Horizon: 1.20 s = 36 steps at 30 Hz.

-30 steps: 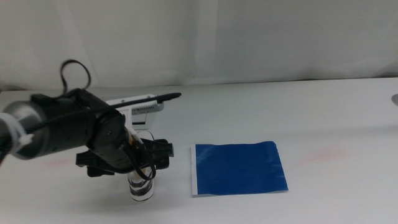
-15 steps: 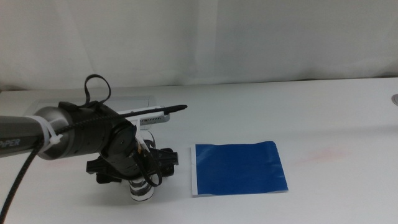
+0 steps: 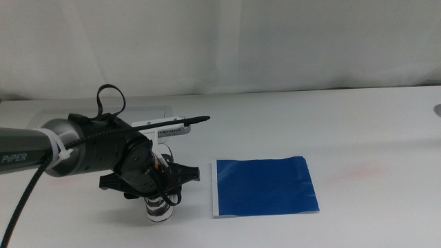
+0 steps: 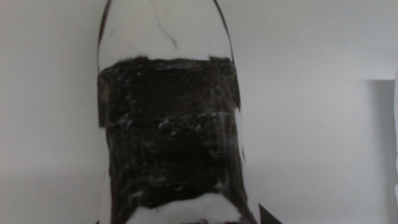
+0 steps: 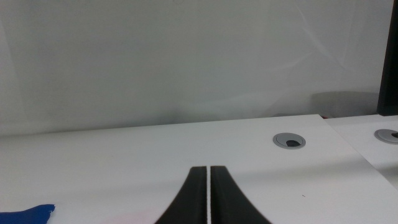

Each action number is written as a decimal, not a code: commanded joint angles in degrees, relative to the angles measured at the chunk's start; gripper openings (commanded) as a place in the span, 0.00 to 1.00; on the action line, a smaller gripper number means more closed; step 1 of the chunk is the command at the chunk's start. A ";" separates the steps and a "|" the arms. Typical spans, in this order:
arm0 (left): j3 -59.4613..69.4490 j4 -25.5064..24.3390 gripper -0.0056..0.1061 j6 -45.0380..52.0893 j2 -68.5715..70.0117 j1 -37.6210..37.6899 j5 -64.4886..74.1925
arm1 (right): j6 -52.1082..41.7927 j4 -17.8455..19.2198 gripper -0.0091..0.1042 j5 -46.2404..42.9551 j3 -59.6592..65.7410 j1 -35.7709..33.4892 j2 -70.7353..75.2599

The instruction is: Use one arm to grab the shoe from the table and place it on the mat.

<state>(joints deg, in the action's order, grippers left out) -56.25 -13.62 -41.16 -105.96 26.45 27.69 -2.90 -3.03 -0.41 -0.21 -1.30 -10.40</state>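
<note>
In the middle view a thick grey and black robot arm [image 3: 83, 148], wrapped with black cables and a white zip tie, reaches in from the left edge and bends down over the lower left of the frame. Its black left gripper [image 3: 157, 200] sits directly over a small white sneaker with black panels [image 3: 158, 210], so that only the shoe's lower end pokes out beneath the gripper body, low and left of centre. The shoe appears to stand on the broad plain white tabletop [image 3: 358, 124], though contact is hard to read. Whether the jaws are spread or closed round the shoe cannot be told from this view.

The left wrist view is filled almost wholly by the shoe [image 4: 168, 143] at very close range: a blurred white toe part toward the upper part of the frame, a wide black panel across the middle, a white patch at the lower edge. The jaws themselves are not clear there.

The thin flat dark blue rectangular mat [image 3: 265, 186] with its pale edge strip lies just right of the shoe, lower centre, apart from it.

The right gripper [image 5: 208, 199] shows only in the right wrist view, jaws pressed together with a hairline gap, above the tabletop, a corner of the mat [image 5: 28, 214] at lower left.
</note>
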 commanded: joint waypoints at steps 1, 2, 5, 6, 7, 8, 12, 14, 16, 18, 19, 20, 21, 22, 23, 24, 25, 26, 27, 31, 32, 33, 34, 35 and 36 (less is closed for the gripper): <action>-0.29 0.50 0.02 0.18 -0.18 0.25 -0.89 | -0.09 0.31 0.06 -0.45 2.19 0.23 0.23; -0.29 0.50 0.02 0.18 -0.04 0.25 -0.89 | -0.09 0.31 0.06 -0.45 2.19 0.23 0.23; -1.75 2.72 0.02 0.18 3.90 0.34 2.23 | -0.09 0.31 0.06 -0.45 2.19 0.23 0.23; -2.34 3.48 0.02 0.65 4.92 0.34 3.69 | -0.09 0.31 0.06 -0.45 2.19 0.23 0.23; -2.88 4.16 0.02 1.53 5.96 0.45 4.58 | -0.09 0.31 0.06 -0.45 2.19 0.23 0.23; -3.71 4.78 0.02 2.39 7.00 0.48 6.10 | -0.09 0.31 0.06 -0.45 2.19 0.23 0.23; -7.09 5.99 0.02 5.97 10.82 1.64 11.45 | -0.09 0.20 0.06 -0.45 2.19 0.23 0.23; -8.30 6.74 0.02 6.11 12.48 2.95 12.17 | -0.09 0.20 0.06 -0.45 2.19 0.23 0.23; -8.92 6.48 0.02 6.11 13.97 4.61 11.84 | -0.09 0.20 0.06 -0.29 2.19 0.23 0.23; -8.97 6.48 0.02 6.23 15.02 6.10 11.18 | -0.09 0.20 0.06 -0.29 2.19 0.23 0.23; -9.10 6.48 0.02 6.22 15.31 6.82 10.91 | -0.09 0.20 0.06 -0.29 2.19 0.23 0.23; -9.22 6.34 0.02 6.22 15.31 7.30 10.75 | -0.09 0.20 0.06 -0.29 2.19 0.23 0.23; -9.32 6.59 0.02 5.51 15.31 7.84 10.75 | -0.09 0.20 0.06 -0.29 2.19 0.23 0.23; -9.32 7.36 0.02 4.62 15.31 8.18 10.36 | -0.09 0.20 0.06 -0.29 2.19 0.23 0.23; -9.32 7.99 0.02 4.05 15.31 8.66 9.77 | -0.09 0.20 0.06 -0.29 2.19 0.23 0.23; -9.32 8.02 0.02 2.63 15.31 9.08 9.35 | -0.09 0.20 0.06 -0.29 2.19 0.23 0.23; -9.32 8.11 0.02 1.18 15.31 9.11 9.00 | -0.09 0.20 0.06 -0.29 2.19 0.23 0.23; -9.32 8.52 0.02 -2.32 15.31 9.21 8.61 | -0.09 0.20 0.06 -0.29 2.19 0.23 0.23; -9.32 8.19 0.02 -12.89 15.31 9.49 8.27 | -0.09 0.20 0.06 -0.29 2.19 0.23 0.23; -9.32 9.22 0.02 -26.60 15.42 9.83 8.39 | -0.09 0.20 0.06 -0.29 2.19 0.23 0.23; -9.32 9.63 0.02 -28.04 15.54 10.13 8.16 | -0.09 0.20 0.06 -0.29 2.19 0.23 0.23; -9.32 10.42 0.02 -29.81 15.68 10.13 7.98 | -0.09 0.20 0.06 -0.29 2.19 0.23 0.23; -9.32 11.53 0.02 -30.79 15.82 10.13 7.98 | -0.09 0.20 0.06 -0.29 2.19 0.23 0.23; -9.32 12.72 0.02 -31.79 16.27 10.13 8.68 | -0.09 0.28 0.06 -0.41 2.19 0.23 0.23; -9.32 13.09 0.02 -32.80 16.62 10.13 9.85 | -0.09 0.31 0.06 -0.40 2.19 0.23 0.23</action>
<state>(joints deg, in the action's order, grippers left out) -65.18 -2.11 -71.19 -90.50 36.25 36.80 -2.73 -3.03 -0.41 -0.21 -1.30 -10.40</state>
